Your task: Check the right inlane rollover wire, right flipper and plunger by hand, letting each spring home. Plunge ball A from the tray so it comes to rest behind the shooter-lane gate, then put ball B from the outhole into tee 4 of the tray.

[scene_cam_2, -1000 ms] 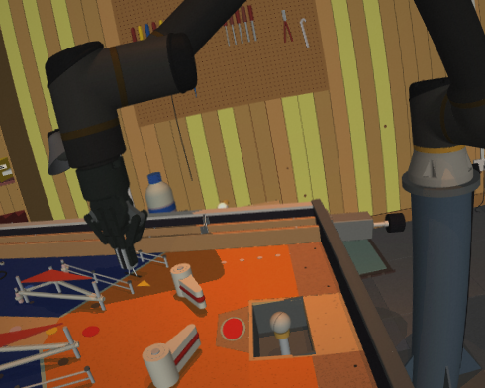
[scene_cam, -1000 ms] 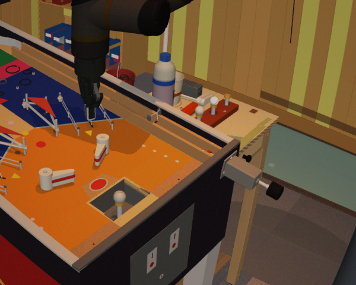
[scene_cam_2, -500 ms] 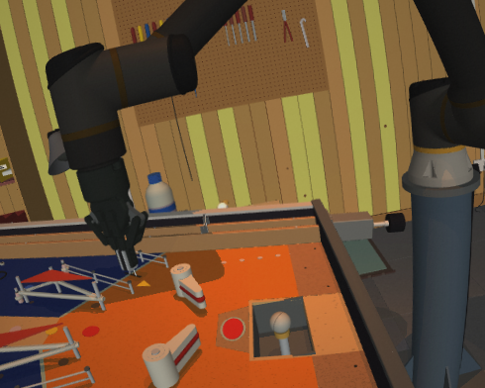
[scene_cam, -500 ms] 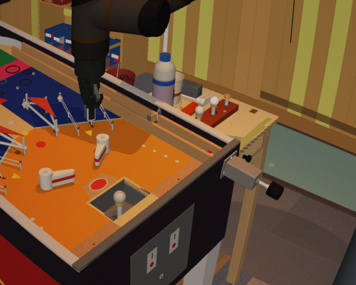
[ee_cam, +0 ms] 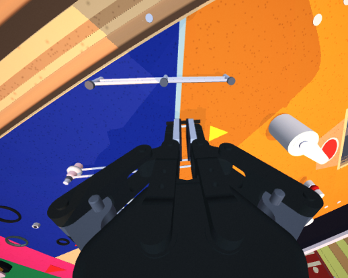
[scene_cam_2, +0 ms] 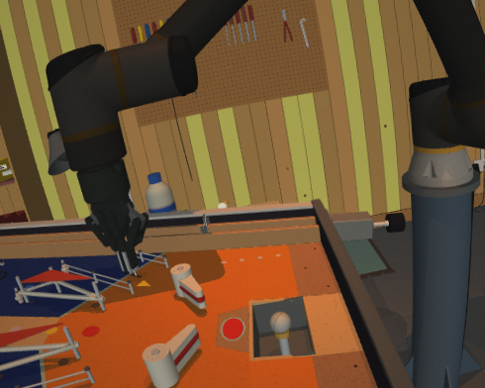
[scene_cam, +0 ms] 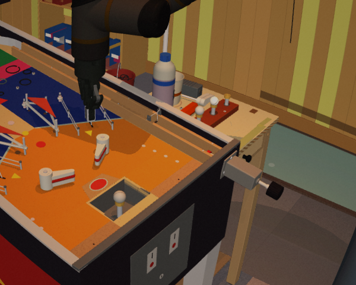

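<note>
My gripper (scene_cam: 90, 119) is shut and holds nothing. It points down into the right inlane, with its fingertips (ee_cam: 183, 125) low over the playfield beside the yellow arrow (ee_cam: 217, 133). The rollover wire is hidden under the fingers. The right flipper (scene_cam: 101, 149) lies just in front of the gripper. Ball B (scene_cam: 119, 196) sits on a post in the outhole pit. The plunger knob (scene_cam: 274, 190) sticks out of the cabinet's front right corner. The red tray (scene_cam: 216, 112) on the side table holds two white balls (scene_cam: 214, 101) on tees. The shooter-lane gate (scene_cam: 153, 115) stands on the right rail.
The left flipper (scene_cam: 54, 178) lies further left on the orange playfield. Wire lane guides (scene_cam: 68, 113) stand on either side of the gripper. A white bottle (scene_cam: 163, 79) and small boxes crowd the side table behind the tray. The arm's base column (scene_cam_2: 440, 277) stands right of the cabinet.
</note>
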